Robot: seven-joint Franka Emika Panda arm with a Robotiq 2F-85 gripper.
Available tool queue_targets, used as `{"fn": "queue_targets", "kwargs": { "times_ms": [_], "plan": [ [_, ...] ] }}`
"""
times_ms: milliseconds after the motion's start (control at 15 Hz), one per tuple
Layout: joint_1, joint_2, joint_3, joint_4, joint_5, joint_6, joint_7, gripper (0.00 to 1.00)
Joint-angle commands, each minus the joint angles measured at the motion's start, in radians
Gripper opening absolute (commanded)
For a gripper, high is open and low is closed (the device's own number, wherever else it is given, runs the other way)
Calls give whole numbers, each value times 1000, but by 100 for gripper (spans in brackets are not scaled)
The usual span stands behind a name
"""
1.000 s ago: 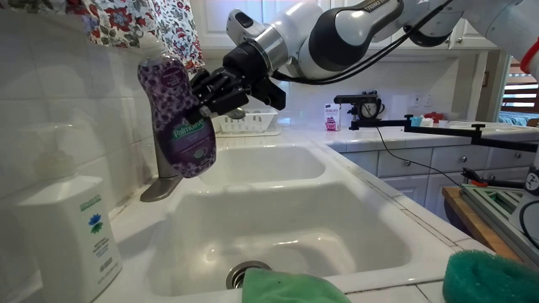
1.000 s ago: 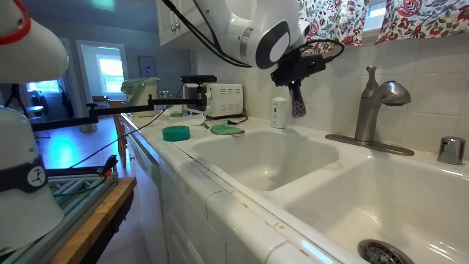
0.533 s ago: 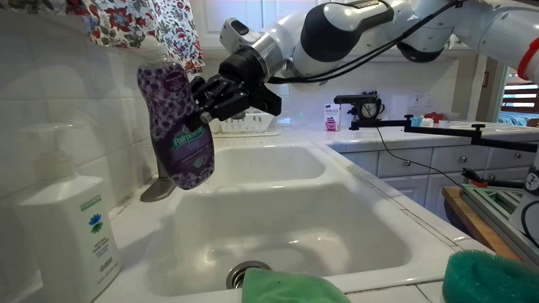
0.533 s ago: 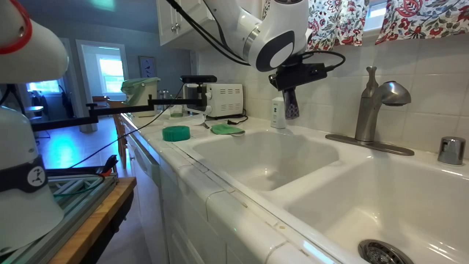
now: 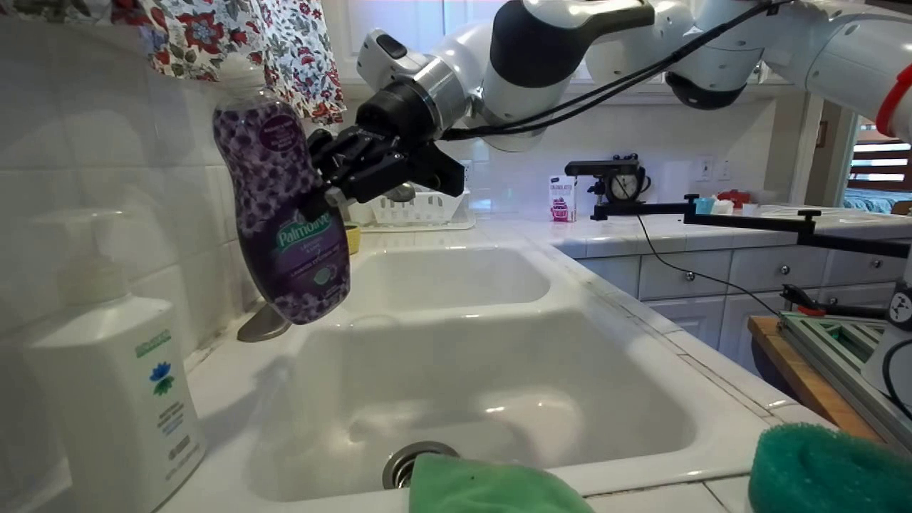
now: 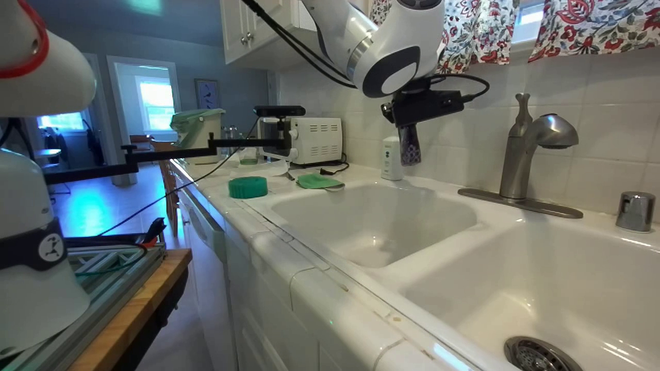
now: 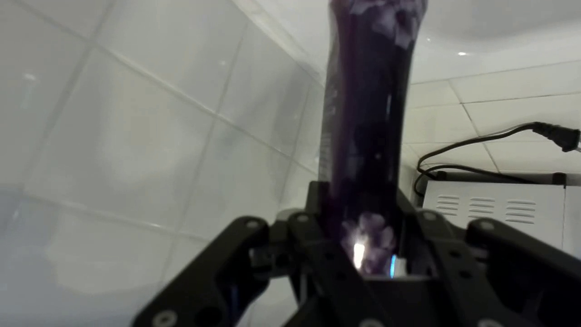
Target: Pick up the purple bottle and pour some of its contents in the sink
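Two basins form the white sink (image 6: 438,250), divided by a low ridge. The gripper (image 7: 361,204) is clamped on the purple Palmolive bottle (image 5: 278,206), its fingers (image 7: 317,197) bearing on opposite flanks of the container. The bottle is held in the air, cap end up and tilted, its base directed toward the sink. It is located near the rear edge; whether the base is above the basin or above the rear ledge cannot be determined.

Clearances are as follows. At the rear, the tiled wall (image 5: 107,135) bounds the space. The white pump bottle (image 5: 125,399) stands upright at the rear corner, apart from the held bottle. The faucet (image 6: 515,165) rises from the rear ledge beside the ridge; an open gap separates it from the bottle. Toward the front, open room extends across the basin to the tiled counter edge (image 6: 278,239). Along the side edge lie the green cloth (image 5: 491,488) (in an exterior view it hides part of the metal drain (image 5: 400,464)) and, at the corner, the teal scouring pad (image 5: 830,470).
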Motion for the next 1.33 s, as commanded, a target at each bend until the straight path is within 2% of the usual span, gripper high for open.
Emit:
{"fn": "queue_targets", "kwargs": {
  "times_ms": [0, 533, 600, 1000, 1067, 1267],
  "plan": [
    [36, 54, 13, 89, 64, -46, -96, 10],
    [105, 120, 13, 228, 189, -150, -210, 10],
    [87, 59, -14, 171, 192, -116, -177, 35],
    [102, 74, -15, 196, 206, -128, -188, 35],
    [102, 74, -15, 196, 206, -128, -188, 10],
    [147, 93, -35, 223, 209, -106, -201, 10]
  ]
}}
